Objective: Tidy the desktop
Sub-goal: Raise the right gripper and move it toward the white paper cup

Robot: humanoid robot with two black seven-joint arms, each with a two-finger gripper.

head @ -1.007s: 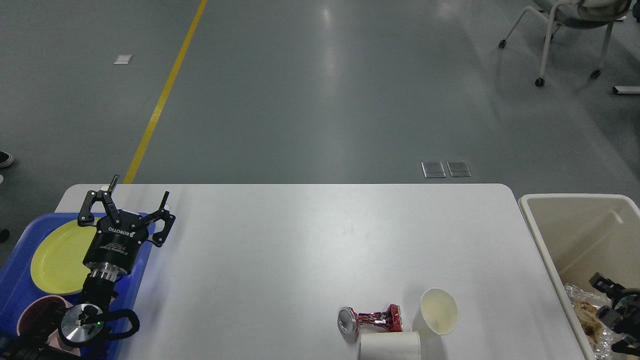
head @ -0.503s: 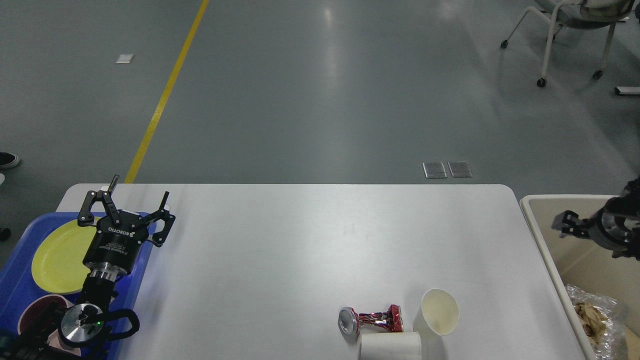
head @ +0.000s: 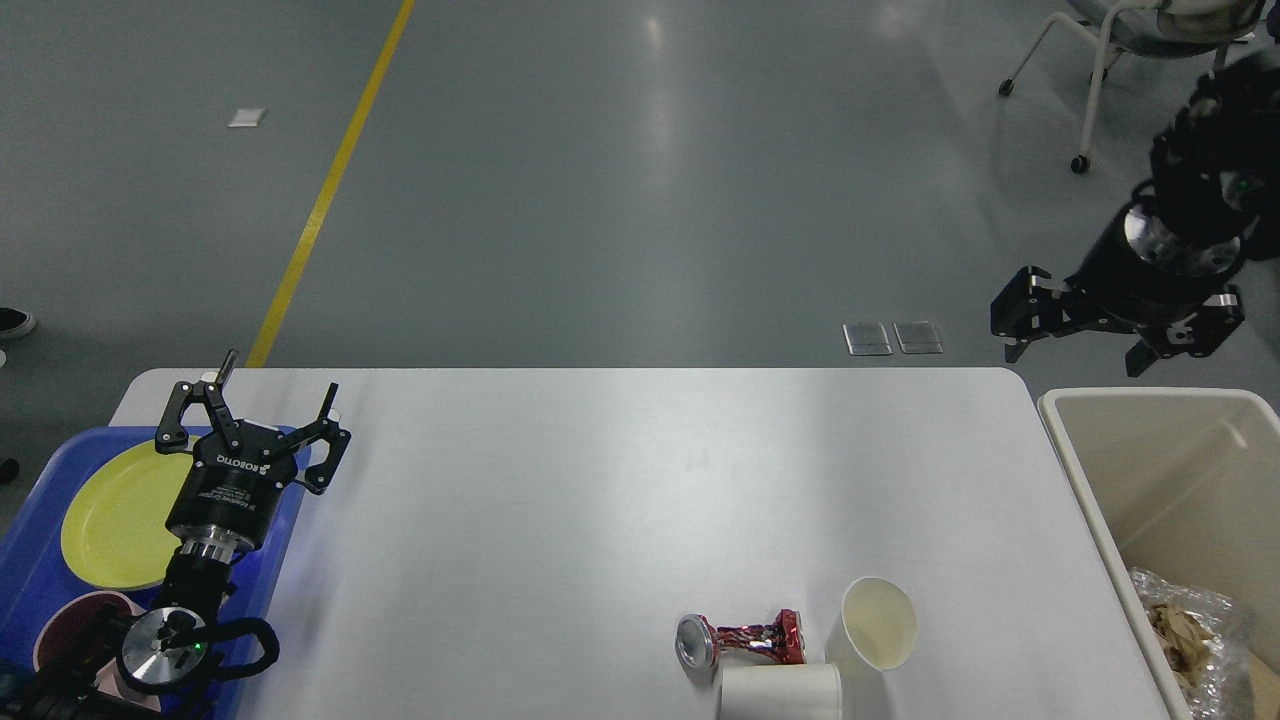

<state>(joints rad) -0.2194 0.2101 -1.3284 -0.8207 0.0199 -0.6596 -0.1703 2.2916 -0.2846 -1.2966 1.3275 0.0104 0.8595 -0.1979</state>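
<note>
White bench (head: 560, 500) spans the middle. Left tool (head: 265, 415) hovers wide open, empty, over the blue tray (head: 40, 560). Crushed can (head: 740, 642) and two paper cups (head: 878, 622) sit near-centre; right tool (head: 1075, 330), spread and empty, should descend squarely over one, then carry it to the beige bin (head: 1150, 470).

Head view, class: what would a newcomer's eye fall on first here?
Probably the crushed red can lying beside two paper cups near the front edge of the white desktop. Next, the left gripper, open above the blue tray holding a yellow plate, and the right gripper raised above the beige bin.
</note>
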